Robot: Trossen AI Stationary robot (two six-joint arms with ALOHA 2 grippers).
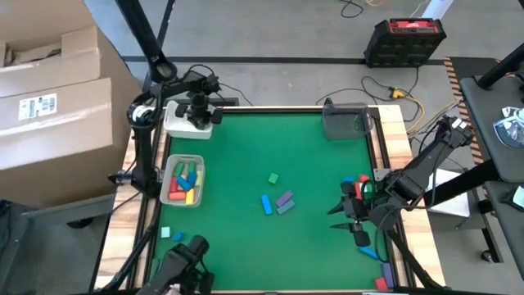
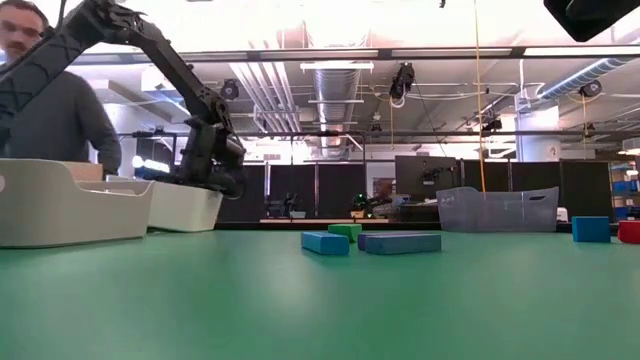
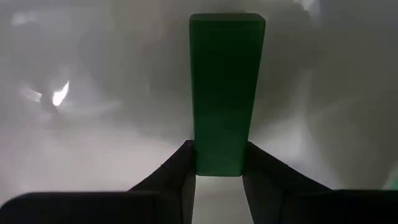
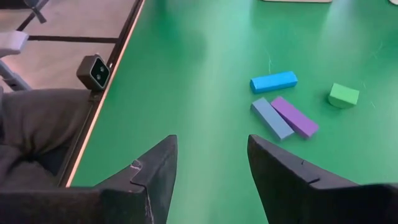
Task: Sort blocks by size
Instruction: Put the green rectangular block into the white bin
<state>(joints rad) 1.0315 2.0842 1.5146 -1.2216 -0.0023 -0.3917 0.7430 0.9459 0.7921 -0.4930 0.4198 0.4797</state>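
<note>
Green bar (image 3: 225,93) pinched in left hand (image 3: 219,163), apparently over white tray (image 1: 182,121); right hand (image 4: 208,163) spread.

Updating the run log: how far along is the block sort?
Partly done. Several blocks already sit in a tray on the left. In hand: left gripper holds a green bar over the white tray. Left: four blocks mid-mat, e.g. blue bar, plus some near the empty, open right gripper.
</note>
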